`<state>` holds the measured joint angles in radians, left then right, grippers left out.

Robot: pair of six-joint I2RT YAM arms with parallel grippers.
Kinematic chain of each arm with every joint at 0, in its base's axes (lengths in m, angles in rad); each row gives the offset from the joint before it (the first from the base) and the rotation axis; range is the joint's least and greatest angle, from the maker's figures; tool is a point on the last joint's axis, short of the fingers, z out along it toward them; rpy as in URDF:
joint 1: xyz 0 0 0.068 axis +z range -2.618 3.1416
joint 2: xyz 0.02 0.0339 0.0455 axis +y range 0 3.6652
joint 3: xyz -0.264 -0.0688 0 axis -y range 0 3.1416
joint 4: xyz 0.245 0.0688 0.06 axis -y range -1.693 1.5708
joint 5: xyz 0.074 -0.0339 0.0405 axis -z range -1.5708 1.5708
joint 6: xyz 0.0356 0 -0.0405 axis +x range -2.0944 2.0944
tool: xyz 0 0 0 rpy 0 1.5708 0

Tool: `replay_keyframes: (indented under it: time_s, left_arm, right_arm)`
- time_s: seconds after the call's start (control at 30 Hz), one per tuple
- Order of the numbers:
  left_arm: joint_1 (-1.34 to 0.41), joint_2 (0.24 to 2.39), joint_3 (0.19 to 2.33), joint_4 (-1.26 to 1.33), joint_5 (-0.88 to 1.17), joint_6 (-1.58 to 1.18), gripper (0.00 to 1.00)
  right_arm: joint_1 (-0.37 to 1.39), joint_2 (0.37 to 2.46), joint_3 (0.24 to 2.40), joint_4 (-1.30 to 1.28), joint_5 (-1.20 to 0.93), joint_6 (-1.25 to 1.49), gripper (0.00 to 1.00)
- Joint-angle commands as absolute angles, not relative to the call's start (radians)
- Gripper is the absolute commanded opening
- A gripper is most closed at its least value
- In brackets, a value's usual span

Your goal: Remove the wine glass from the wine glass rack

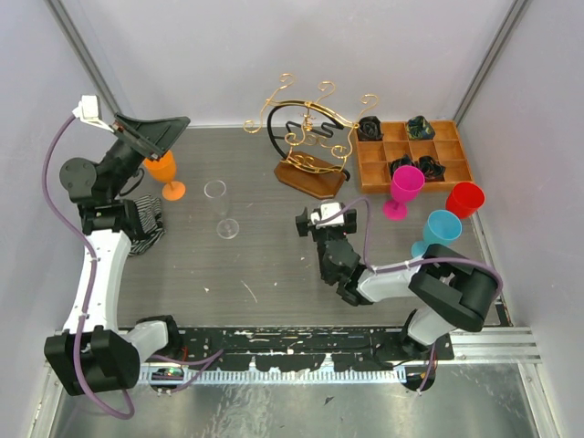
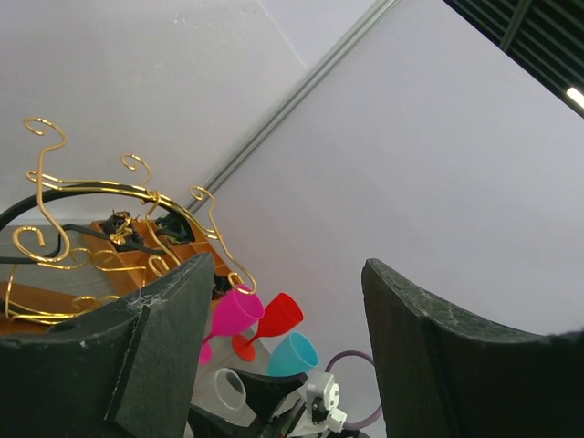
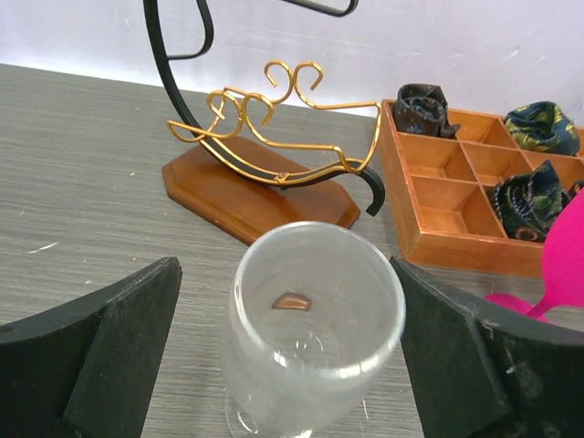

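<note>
Though the wine glass rack (image 1: 310,173) stands at 12 o'clock on the table (image 1: 265,274), the wine glass (image 3: 315,319) is off it. In the right wrist view its clear bowl sits between the fingers of the right gripper (image 1: 321,212), with the rack's brown base just beyond it at 12 o'clock. That gripper's jaws are spread wide. A strip of table shows between the bowl and the finger at 9 o'clock. The finger at 3 o'clock meets the bowl's outline, and I cannot tell whether it touches. The foot of the glass is cut off at the lower edge, so I cannot tell whether it rests on the table.

Seen from above, the right gripper is near the table's middle, at 6 o'clock from the rack. A second clear glass (image 1: 220,208) stands upright at 9 o'clock from it, well apart. The left gripper (image 1: 155,132) hovers at 10 o'clock on the table, an orange glass (image 1: 164,171) just at 6 o'clock of it. Its jaws are wide apart, the far wall showing between them.

An orange wooden tray (image 1: 449,151) lies just beside the rack at 3 o'clock, with dark cloth bundles (image 1: 369,128) in some compartments. A pink glass (image 1: 405,182) and a red glass (image 1: 465,196) stand at the tray's 6 o'clock edge, a blue glass (image 1: 442,228) near them.
</note>
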<state>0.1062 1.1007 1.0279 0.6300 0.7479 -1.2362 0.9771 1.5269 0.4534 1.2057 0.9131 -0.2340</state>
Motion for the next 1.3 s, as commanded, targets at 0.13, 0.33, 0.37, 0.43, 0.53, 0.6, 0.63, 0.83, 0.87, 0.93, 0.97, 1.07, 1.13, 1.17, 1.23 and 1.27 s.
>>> replay_keyframes:
  time_s: [0.13, 0.33, 0.37, 0.43, 0.53, 0.6, 0.63, 0.83, 0.87, 0.93, 0.97, 1.07, 1.13, 1.17, 1.23, 1.27]
  left_arm:
    - [0.099, 1.081, 0.998, 0.637, 0.735, -1.22, 0.74]
    - [0.1, 1.07, 1.036, 0.454, 0.745, -1.107, 0.75]
    - [0.1, 1.07, 1.063, 0.359, 0.738, -1.061, 0.75]
    - [0.1, 1.076, 1.123, 0.176, 0.71, -0.966, 0.75]
    - [0.098, 1.104, 1.242, -0.128, 0.616, -0.813, 0.75]
    - [0.097, 1.133, 1.356, -0.344, 0.535, -0.734, 0.76]
    - [0.095, 1.147, 1.401, -0.427, 0.499, -0.703, 0.78]
    - [0.06, 1.259, 1.682, -0.805, 0.302, -0.531, 0.98]
    - [0.044, 1.292, 1.72, -0.861, 0.272, -0.513, 0.98]
    - [0.002, 1.343, 1.8, -0.948, 0.214, -0.468, 0.98]
    - [-0.025, 1.374, 1.836, -0.989, 0.169, -0.448, 0.98]
    - [-0.114, 1.417, 1.902, -1.053, 0.087, -0.399, 0.98]
    - [-0.155, 1.417, 1.893, -1.044, 0.047, -0.393, 0.98]
    - [-0.161, 1.41, 1.876, -1.026, 0.049, -0.393, 0.98]
    - [-0.167, 1.403, 1.843, -0.996, 0.051, -0.399, 0.98]
    - [-0.17, 1.404, 1.834, -0.991, 0.051, -0.4, 0.98]
  right_arm:
    - [1.074, 1.398, 0.484, 1.348, 1.01, -0.472, 1.0]
    - [1.107, 1.187, 0.679, 0.832, 1.05, -0.423, 1.0]
    - [1.106, 1.155, 0.779, 0.593, 1.041, -0.331, 1.0]
    - [1.084, 1.13, 1.005, 0.176, 0.985, -0.127, 1.0]
    - [0.992, 1.152, 1.309, -0.21, 0.832, 0.047, 1.0]
    - [0.889, 1.226, 1.535, -0.437, 0.703, 0.15, 1.0]
    - [0.834, 1.261, 1.637, -0.524, 0.64, 0.182, 1.0]
    - [0.558, 1.476, 2.057, -0.828, 0.281, 0.28, 1.0]
    - [0.514, 1.498, 2.079, -0.847, 0.216, 0.297, 1.0]
    - [0.442, 1.527, 2.087, -0.852, 0.108, 0.335, 1.0]
    - [0.412, 1.537, 2.086, -0.85, 0.071, 0.344, 1.0]
    - [0.375, 1.545, 2.066, -0.821, 0.025, 0.344, 1.0]
    - [0.356, 1.543, 2.048, -0.8, 0.008, 0.351, 1.0]
    - [0.347, 1.543, 2.043, -0.798, 0.002, 0.352, 1.0]
    - [0.332, 1.544, 2.029, -0.793, -0.004, 0.356, 1.0]
    - [0.327, 1.54, 2.018, -0.786, -0.005, 0.352, 1.0]
